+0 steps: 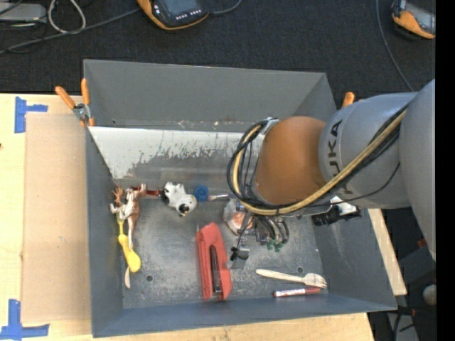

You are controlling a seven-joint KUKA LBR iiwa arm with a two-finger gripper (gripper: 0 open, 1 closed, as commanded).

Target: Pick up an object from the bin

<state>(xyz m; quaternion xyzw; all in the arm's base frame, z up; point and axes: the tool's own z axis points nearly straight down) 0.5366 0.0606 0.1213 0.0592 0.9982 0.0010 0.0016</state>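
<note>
Highest over the bin, and so closest to the lens, is the arm point(370, 148), a grey body entering from the right of the frame. It carries an orange-brown cover point(288, 158) at its wrist, and a loop of black and yellow cables point(245, 169) runs round that cover. Beneath the cover the gripper point(252, 240) hangs low over the bin floor, a little right of centre. The cover hides most of it, and I cannot tell whether the fingers are spread or pressed together.

At the gripper's left edge lies a small round whitish thing with orange marks point(237, 220), partly covered by it. Just left of and below that, a flat red tool point(213, 263) lies lengthwise towards the lower edge of the frame. At lower right, a cream plastic fork point(295, 278) lies just above a thin red pen point(290, 293).

Along the left wall lie a yellow stick-like piece point(129, 251) and, above it, a brown and white toy figure point(126, 202). By the back slope sit a black and white toy animal point(178, 198) and a small blue piece point(201, 192). All rest on the floor of the grey bin point(163, 290).
</note>
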